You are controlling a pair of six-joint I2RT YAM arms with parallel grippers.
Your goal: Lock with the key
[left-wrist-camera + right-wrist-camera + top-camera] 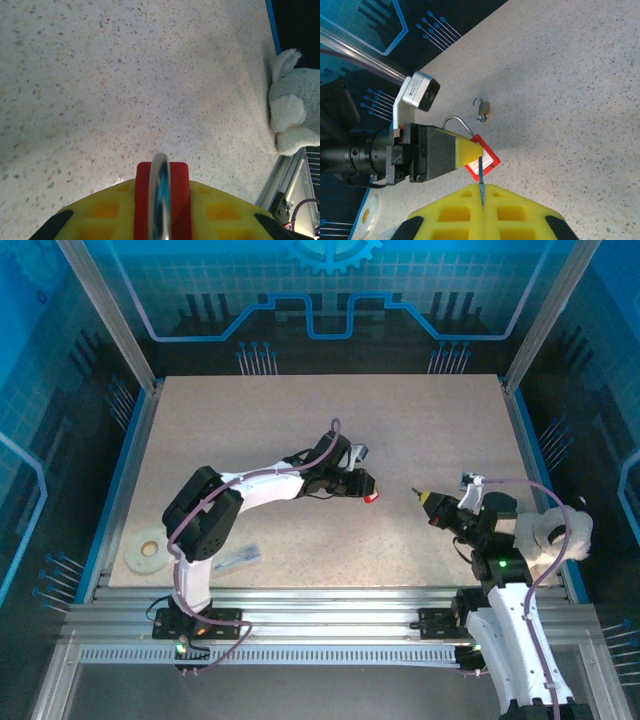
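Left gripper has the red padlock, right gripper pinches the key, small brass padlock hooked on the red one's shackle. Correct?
Not quite. The right wrist view shows the small brass padlock lying loose on the table, apart from the red padlock. The rest holds: left gripper has the red padlock, right gripper pinches the key.

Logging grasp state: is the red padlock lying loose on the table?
No, the left arm's yellow fingers are clamped on the red padlock.

Two black-and-white arms
White links and black joints on left arm [250, 490] and right arm [515, 610] — lilac cables [290, 468]; right gripper [482, 192] with yellow grid-moulded fingers [455, 215].
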